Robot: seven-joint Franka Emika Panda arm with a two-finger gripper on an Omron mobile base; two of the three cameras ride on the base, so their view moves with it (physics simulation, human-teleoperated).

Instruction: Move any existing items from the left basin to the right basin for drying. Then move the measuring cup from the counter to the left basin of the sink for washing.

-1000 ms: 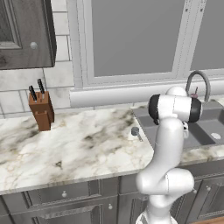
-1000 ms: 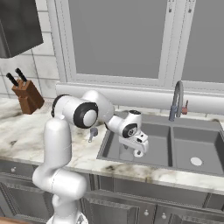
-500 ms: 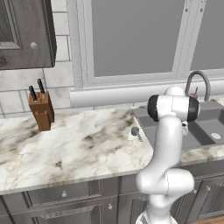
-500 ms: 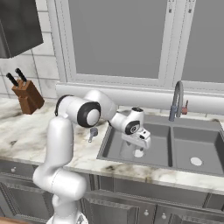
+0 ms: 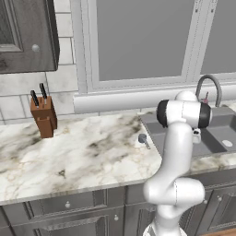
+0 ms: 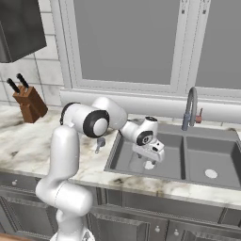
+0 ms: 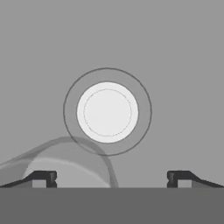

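Left base view: measuring cup (image 5: 143, 138) lying on the counter (image 5: 87, 152) at about nine o'clock from the sink (image 5: 216, 138), just beside its rim, handle trailing toward five o'clock; knife block (image 5: 43, 115) well apart at ten o'clock; faucet (image 5: 208, 90) arching behind the arm's elbow. Right base view: gripper (image 6: 149, 163) reaching down into the left basin (image 6: 127, 155), something pale right below the fingertips, the basin's drain; right basin (image 6: 214, 162) lying at three o'clock of it with its pale drain; measuring cup untouched on the counter at nine o'clock of the basin. Hand view: looking down on the basin floor, round pale drain (image 7: 107, 112) dead centre, see-through cup (image 7: 65, 164) curving in at seven o'clock, near the left fingertip (image 7: 43, 177); claw spread wide, holding nothing. Judged step: first one, fetching the item from the left basin. Next move likely calls for shifting toward seven o'clock to bracket the cup's wall between the tips, descending, then pinching; thin clear wall likely slippery.
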